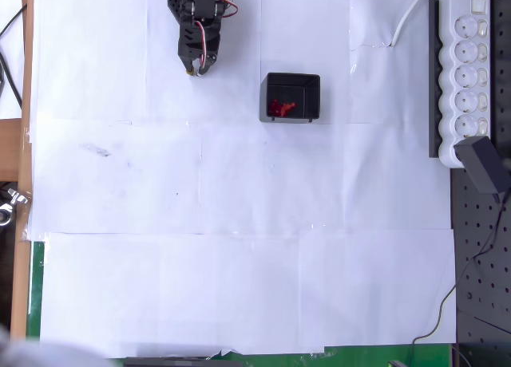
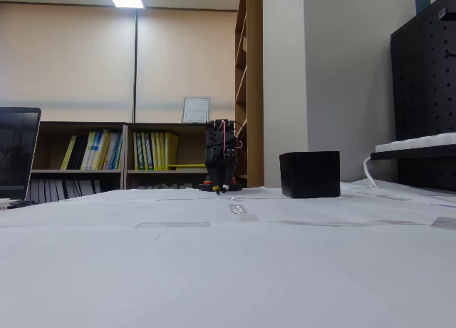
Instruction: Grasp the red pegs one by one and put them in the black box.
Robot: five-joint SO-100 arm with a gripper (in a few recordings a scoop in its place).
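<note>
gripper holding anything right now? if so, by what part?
Nothing seen held. The gripper sits left of the black box in the overhead view, nothing visible between its fingertips; the red pegs lie in the box.

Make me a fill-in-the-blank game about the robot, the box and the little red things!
1. The red pegs lie in a heap inside the ____ box.
2. In the overhead view, the gripper is to the ____ of the black box.
3. The paper sheets covering the table are ____ in colour.
4. The power strip lies along the ____ edge of the overhead view.

Missing words: black; left; white; right
</note>
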